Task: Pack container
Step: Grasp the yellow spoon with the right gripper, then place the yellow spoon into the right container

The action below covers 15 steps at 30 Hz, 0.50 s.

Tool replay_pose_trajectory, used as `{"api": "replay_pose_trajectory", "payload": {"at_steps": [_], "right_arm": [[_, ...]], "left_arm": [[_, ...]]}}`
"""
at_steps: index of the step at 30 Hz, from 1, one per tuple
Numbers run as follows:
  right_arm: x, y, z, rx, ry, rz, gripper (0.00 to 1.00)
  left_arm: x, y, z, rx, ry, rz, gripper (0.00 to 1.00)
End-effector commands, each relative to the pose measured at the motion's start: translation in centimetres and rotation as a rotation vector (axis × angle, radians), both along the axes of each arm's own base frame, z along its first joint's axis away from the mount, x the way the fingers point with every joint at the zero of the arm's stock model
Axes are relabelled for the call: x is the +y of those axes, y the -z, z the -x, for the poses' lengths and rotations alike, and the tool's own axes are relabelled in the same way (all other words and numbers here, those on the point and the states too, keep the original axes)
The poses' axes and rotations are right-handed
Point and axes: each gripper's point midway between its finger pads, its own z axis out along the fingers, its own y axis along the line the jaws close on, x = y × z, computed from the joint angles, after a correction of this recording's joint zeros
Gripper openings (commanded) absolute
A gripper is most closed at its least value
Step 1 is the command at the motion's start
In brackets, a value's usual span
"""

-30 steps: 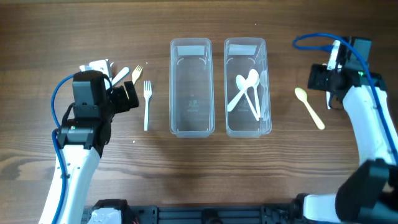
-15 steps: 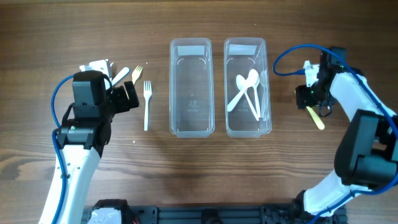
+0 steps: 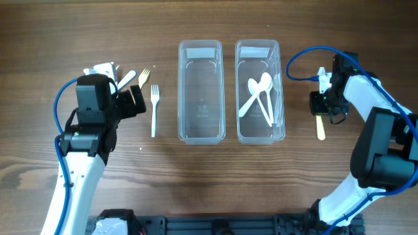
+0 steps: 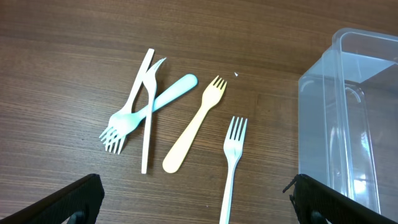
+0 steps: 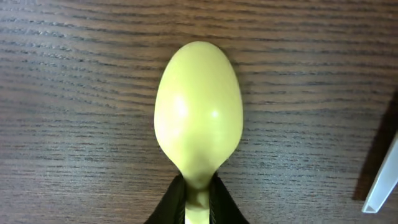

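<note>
Brown wood-grain table fills all I can see, grain running from 9 to 3 o'clock, evenly lit; a black rail edges it at 6 o'clock.

1. The overhead view looks straight down from high above the bench and takes in the whole working area.
2. The left wrist view looks down at a slant from fairly near, over the white fork toward one end of the left container. Both also show in the overhead view.
3. The right wrist view sits very close and faces down on the yellow spoon. The overhead view shows the same spoon at the right.
</note>
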Motion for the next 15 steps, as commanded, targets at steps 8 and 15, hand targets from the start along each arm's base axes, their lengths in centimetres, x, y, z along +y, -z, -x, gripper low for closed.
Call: {"api": "replay_pose_trajectory", "payload": {"at_steps": [8, 15], "right_arm": [[1.9, -2.2, -1.5, -0.012, 0.185, -0.138, 0.04], [8.5, -12.2, -4.4, -0.217, 0.064, -0.348, 0.04]], "left_arm": [[0.4, -0.9, -0.4, -0.019, 0.001, -0.022, 1.00], [0.4, -0.9, -0.4, -0.019, 0.001, -0.022, 1.00]]}}
